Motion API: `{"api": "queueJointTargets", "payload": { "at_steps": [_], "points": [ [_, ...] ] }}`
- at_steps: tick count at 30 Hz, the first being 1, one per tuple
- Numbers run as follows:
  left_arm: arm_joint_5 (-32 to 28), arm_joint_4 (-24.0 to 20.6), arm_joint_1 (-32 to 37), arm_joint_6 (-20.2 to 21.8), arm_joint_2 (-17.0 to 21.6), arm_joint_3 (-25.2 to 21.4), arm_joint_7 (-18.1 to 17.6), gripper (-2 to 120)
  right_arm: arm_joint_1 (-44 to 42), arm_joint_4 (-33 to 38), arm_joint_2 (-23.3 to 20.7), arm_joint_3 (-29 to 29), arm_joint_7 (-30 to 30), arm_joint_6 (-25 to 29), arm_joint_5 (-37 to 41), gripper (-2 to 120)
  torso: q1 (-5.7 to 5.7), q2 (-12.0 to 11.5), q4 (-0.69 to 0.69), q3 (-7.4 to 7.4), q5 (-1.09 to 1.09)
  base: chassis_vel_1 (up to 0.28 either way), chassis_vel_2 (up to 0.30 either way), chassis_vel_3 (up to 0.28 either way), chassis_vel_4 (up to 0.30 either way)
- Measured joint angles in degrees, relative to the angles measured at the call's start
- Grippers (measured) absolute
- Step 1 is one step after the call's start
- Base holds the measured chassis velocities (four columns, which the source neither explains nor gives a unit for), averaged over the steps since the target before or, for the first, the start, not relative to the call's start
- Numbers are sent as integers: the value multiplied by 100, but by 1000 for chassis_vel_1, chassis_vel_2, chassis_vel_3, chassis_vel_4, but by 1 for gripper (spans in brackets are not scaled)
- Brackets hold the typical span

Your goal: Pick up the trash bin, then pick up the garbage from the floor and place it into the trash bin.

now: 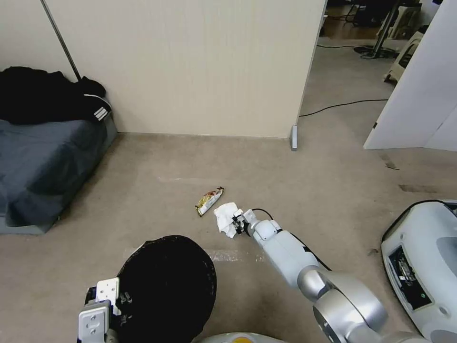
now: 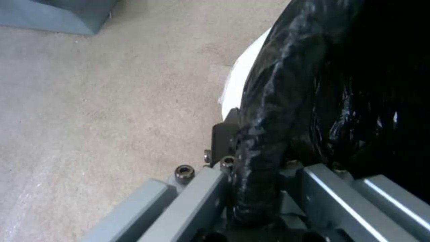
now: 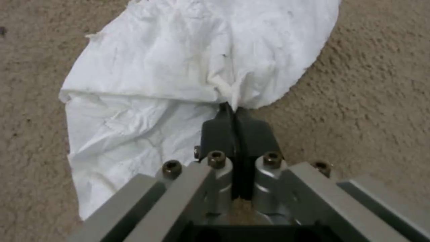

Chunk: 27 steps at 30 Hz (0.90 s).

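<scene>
The right gripper (image 3: 233, 109) is pinched together on the crumpled white tissue wad (image 3: 188, 67) lying on the floor. The left gripper (image 2: 255, 161) clamps the bag-wrapped rim of the small round white plastic trash bin (image 1: 166, 281). I judge the next move is to lift the tissue and carry it over this bin.

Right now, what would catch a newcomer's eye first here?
Probably the right tool, reached out low over the carpet and pinched shut on a crumpled white tissue. Next, the black-lined trash bin close in front, its rim gripped by the left tool. A shiny snack wrapper lies just beyond the tissue.
</scene>
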Motion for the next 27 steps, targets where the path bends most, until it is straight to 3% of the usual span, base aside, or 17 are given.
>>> {"api": "queueJointTargets", "payload": {
  "at_steps": [19, 23, 27],
  "points": [
    [1, 0, 19, -21, 0, 39, -4, 0, 22, 21, -11, 71, 7, 3, -88, 0, 0, 0, -2, 1, -1, 0, 0, 0, 0],
    [-5, 0, 7, -23, 0, 8, -2, 0, -124, 384, -21, 59, 164, 82, -62, 0, 1, -1, -5, 2, -3, 0, 0, 0, 0],
    [-61, 0, -93, -17, 0, -69, 3, 0, -359, 880, -17, 218, 356, 506, -65, 0, 1, -1, -3, 1, -1, 0, 0, 0, 0]
  ]
}}
